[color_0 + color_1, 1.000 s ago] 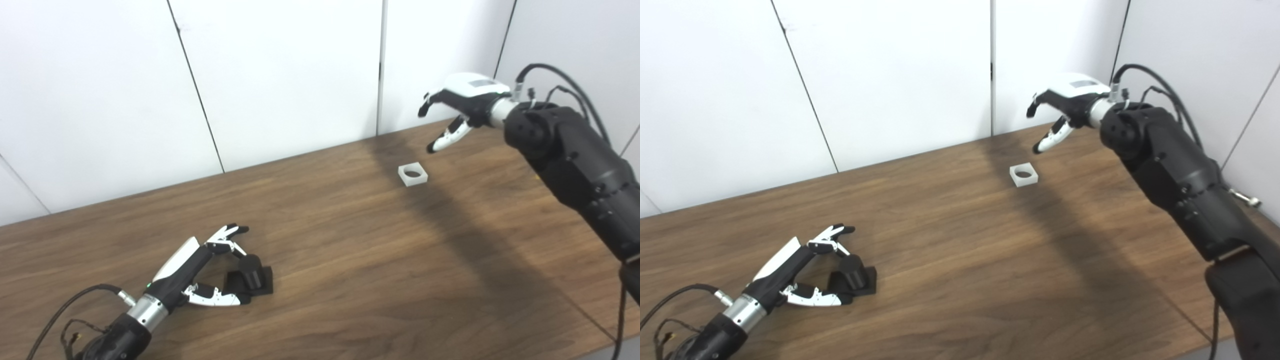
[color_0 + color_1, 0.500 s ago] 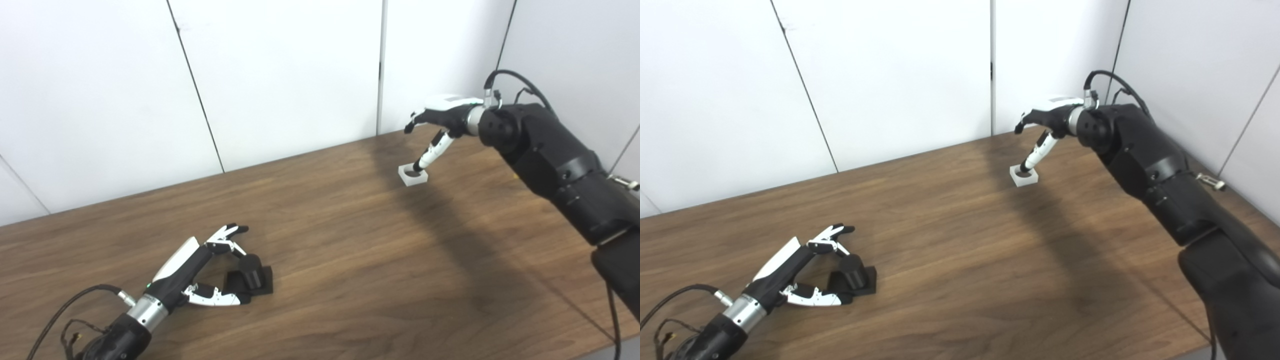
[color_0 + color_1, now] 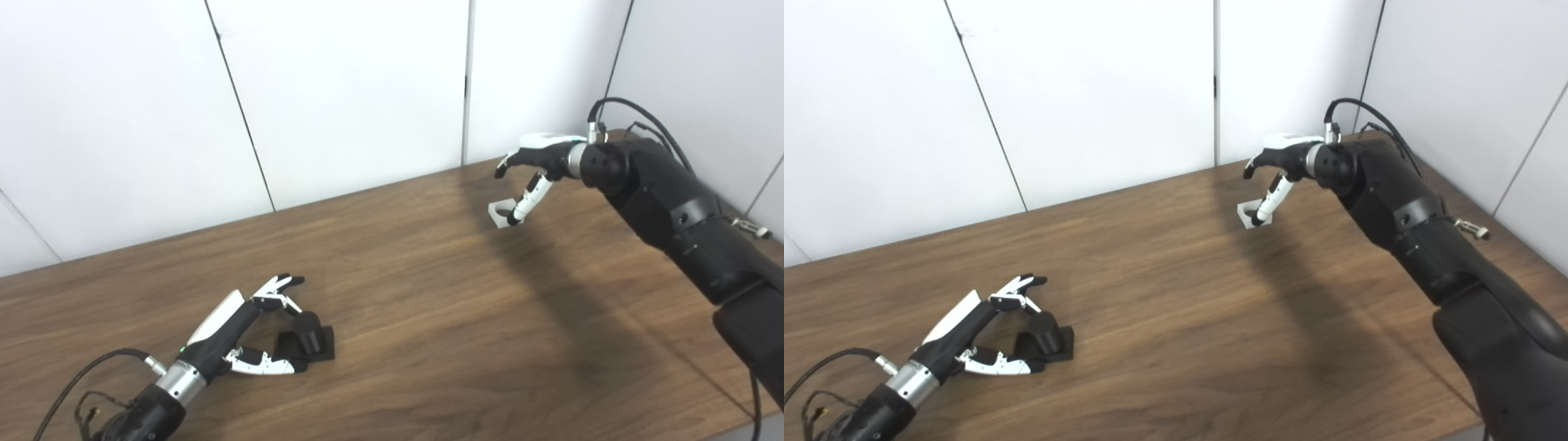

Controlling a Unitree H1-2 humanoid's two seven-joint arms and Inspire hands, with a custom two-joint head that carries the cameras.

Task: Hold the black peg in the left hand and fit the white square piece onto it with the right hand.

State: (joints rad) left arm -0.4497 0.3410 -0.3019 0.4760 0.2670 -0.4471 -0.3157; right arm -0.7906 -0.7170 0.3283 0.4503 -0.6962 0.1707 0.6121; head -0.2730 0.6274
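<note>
Left eye view: pickup step, both hands on their parts.
Right hand (image 3: 539, 160), upper right, reaches open over the flat white square piece (image 3: 501, 213), thumb at its edge; no grip yet. Left hand (image 3: 245, 334), lower left, cups the black peg (image 3: 308, 334) on the bench (image 3: 429, 318), fingers wide. Next: secure both grips.

At the lower left of the frame we see our left hand (image 3: 245, 334): a white shell over the back, black body beneath, and slim fingers (image 3: 263, 365) in white segments ending in black tips. A small green light shows near its wrist, which is a ribbed silver metal collar joined to a black forearm. A thin black cable loops out from that wrist. At the upper right, our right hand (image 3: 539, 160) has the same white back, black palm and white-and-black fingers, with a silver ring at the wrist. Its arm is bulky matt black, in rounded segments with small screws, and black cables arch over it.
</note>
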